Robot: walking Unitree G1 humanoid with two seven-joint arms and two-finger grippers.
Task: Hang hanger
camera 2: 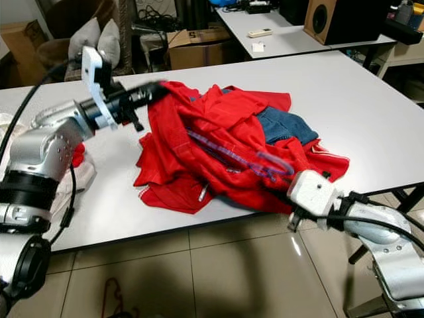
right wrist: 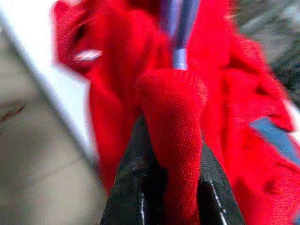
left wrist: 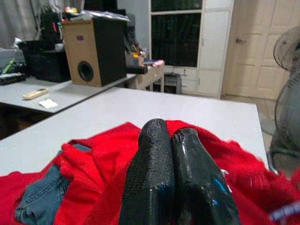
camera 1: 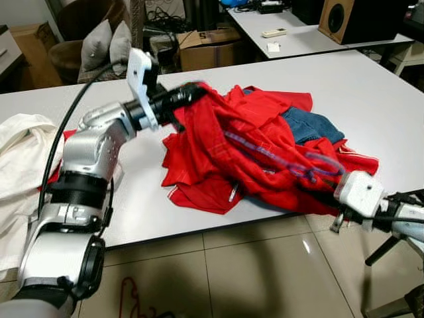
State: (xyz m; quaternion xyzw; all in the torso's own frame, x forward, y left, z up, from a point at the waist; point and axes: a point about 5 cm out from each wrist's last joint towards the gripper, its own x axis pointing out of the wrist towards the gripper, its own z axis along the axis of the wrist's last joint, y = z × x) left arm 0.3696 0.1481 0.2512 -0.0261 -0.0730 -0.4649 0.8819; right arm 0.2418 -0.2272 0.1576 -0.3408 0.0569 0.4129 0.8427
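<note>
A red garment (camera 1: 252, 146) lies bunched on the white table (camera 1: 371, 86). A purple hanger (camera 1: 278, 158) runs slantwise through its folds. My left gripper (camera 1: 189, 93) is at the garment's far left edge, shut on the cloth, which rises toward it. In the left wrist view its fingers (left wrist: 161, 178) are pressed together over red cloth. My right gripper (camera 2: 283, 183) is at the table's near edge, its tips buried in the garment. The right wrist view shows it shut on a fold of the red garment (right wrist: 173, 122), with the hanger (right wrist: 180, 33) just beyond.
Blue jeans (camera 1: 311, 124) lie under the red garment on its right. A white cloth (camera 1: 23, 152) hangs off the table's left end. Behind stand a cardboard box (camera 1: 209, 46), cushions (camera 1: 106, 43), and a second table (camera 1: 298, 36) with a speaker (camera 1: 338, 20).
</note>
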